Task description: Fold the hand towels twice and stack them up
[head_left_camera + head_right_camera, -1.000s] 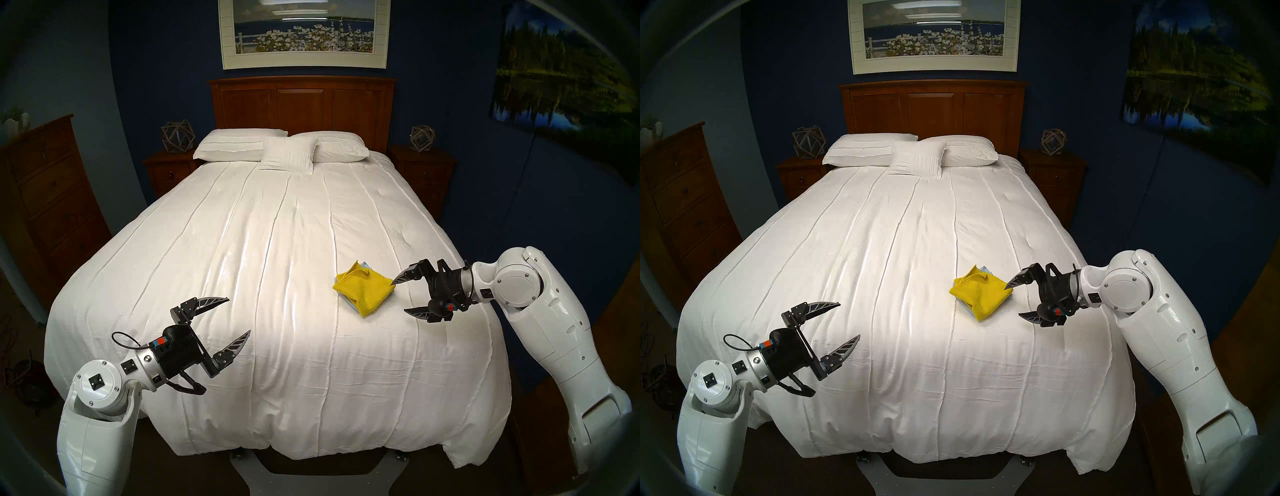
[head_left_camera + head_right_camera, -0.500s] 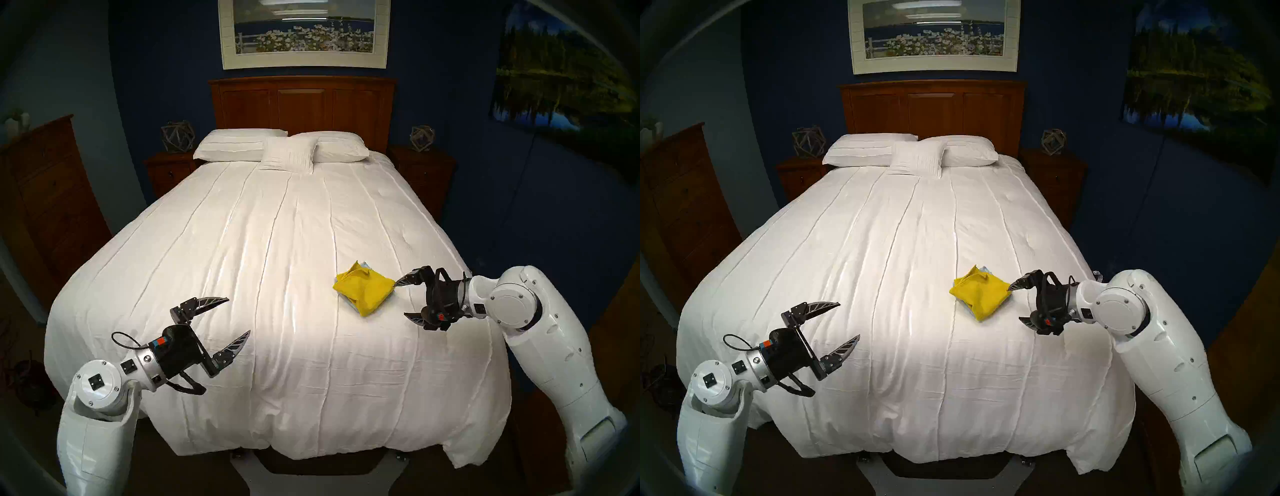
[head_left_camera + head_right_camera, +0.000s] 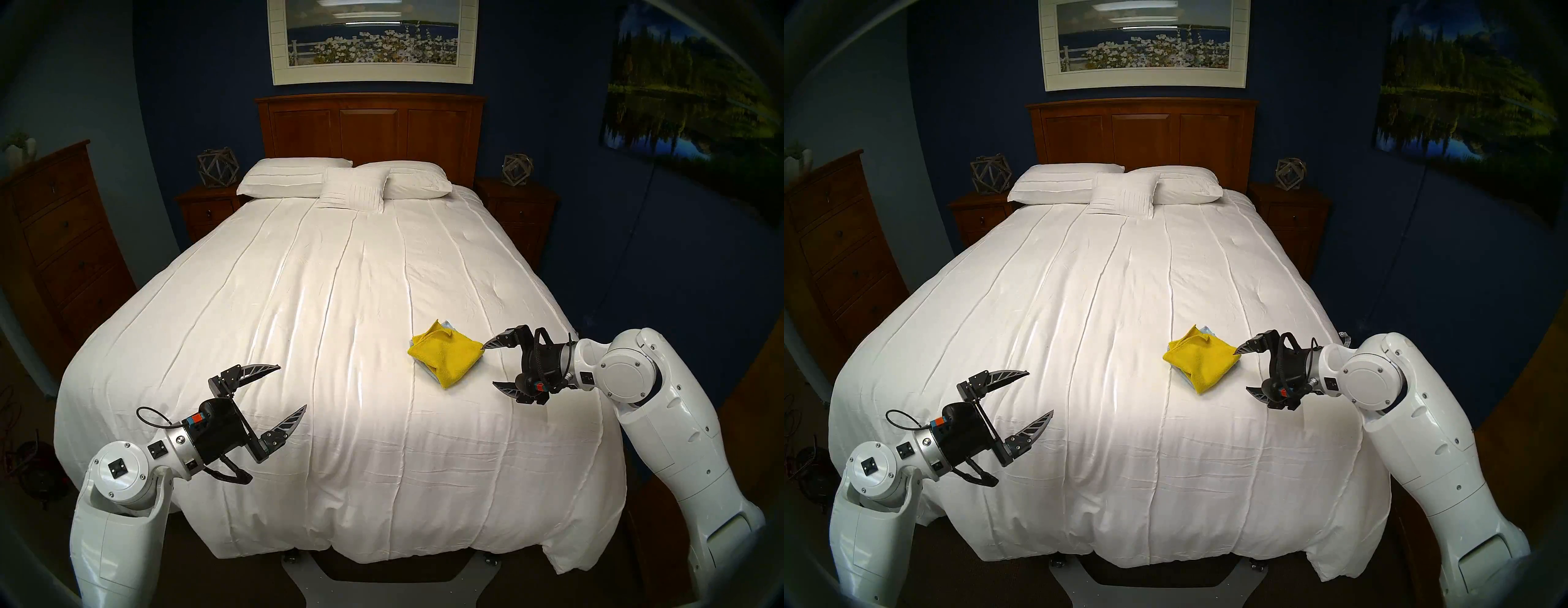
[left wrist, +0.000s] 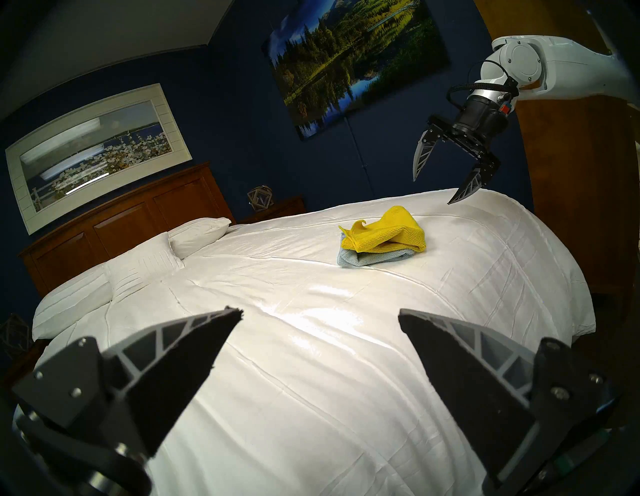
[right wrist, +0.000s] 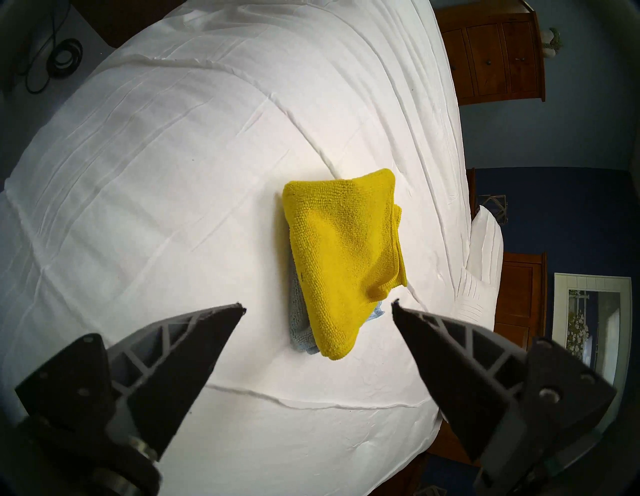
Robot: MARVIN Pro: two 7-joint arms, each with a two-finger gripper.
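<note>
The right gripper [image 3: 488, 366] is held spread and empty just beside the folded yellow towel [image 3: 445, 356], which is stacked on the pale blue towel [image 4: 367, 262] on the white bedspread [image 3: 322, 322]; the left gripper [image 3: 292, 386] is likewise spread, well apart.

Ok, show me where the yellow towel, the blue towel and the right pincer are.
yellow towel [image 5: 343, 256], right wrist view, middle of its folded top face.
blue towel [image 4: 367, 260], left wrist view, folded edge showing under the yellow one.
right pincer [image 4: 431, 191], left wrist view, gap midway between its open fingertips.
</note>
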